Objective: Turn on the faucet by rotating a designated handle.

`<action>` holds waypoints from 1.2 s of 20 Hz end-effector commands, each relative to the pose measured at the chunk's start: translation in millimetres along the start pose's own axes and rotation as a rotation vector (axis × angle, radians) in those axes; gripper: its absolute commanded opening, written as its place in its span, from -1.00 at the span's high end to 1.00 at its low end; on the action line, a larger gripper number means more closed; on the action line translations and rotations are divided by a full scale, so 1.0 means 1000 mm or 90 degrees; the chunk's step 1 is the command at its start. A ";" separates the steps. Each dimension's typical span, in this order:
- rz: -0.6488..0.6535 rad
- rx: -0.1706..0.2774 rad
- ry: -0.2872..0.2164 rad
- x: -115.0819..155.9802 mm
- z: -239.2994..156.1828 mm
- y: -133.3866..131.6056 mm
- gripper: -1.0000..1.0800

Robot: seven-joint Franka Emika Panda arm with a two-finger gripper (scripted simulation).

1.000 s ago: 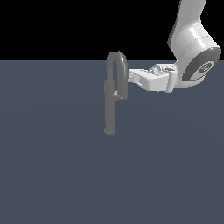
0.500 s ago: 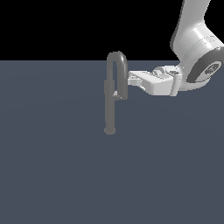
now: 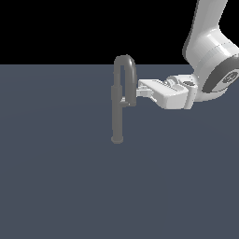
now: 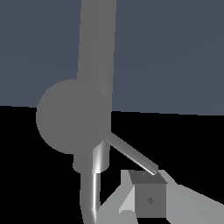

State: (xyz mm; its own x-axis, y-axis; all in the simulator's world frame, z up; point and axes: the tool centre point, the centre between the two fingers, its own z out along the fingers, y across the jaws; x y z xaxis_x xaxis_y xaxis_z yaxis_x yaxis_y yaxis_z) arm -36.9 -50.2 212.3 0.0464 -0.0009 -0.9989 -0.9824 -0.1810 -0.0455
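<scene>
The grey faucet (image 3: 116,116) stands upright on the dark floor, its gooseneck spout (image 3: 126,60) arching toward the exterior view's right. The handle (image 3: 124,101) is a short pale stub at the column's thicker middle, partly behind the spout's end. My gripper (image 3: 140,91) reaches in level from the exterior view's right, its tips right by the spout's end and the handle. In the wrist view the faucet (image 4: 97,43) fills the frame, and the handle (image 4: 131,155) shows as a thin rod whose tip meets my fingertips (image 4: 148,199). The gripper (image 4: 140,202) looks shut, with nothing between the fingers.
A flat dark blue-grey floor (image 3: 56,186) runs under everything. My white arm (image 3: 210,51) comes down from the upper part of the exterior view's right. Nothing else shows.
The hand has sunk slightly and the arm has shifted a little to the exterior view's right. The fingertips have stayed at the faucet. The faucet has not visibly moved.
</scene>
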 end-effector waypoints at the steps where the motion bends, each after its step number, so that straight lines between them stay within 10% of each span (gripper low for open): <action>1: 0.000 0.000 0.000 0.000 0.000 0.000 1.00; 19: 0.026 0.003 -0.006 0.076 0.000 0.007 1.00; 21: -0.011 -0.008 -0.007 0.038 0.000 -0.003 1.00; 24: -0.002 -0.005 -0.007 0.052 0.000 -0.006 1.00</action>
State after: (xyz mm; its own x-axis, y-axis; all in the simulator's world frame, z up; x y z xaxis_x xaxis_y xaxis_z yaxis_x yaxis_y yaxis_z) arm -30.4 -53.0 176.7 0.0646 0.0142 -0.9978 -0.9788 -0.1939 -0.0661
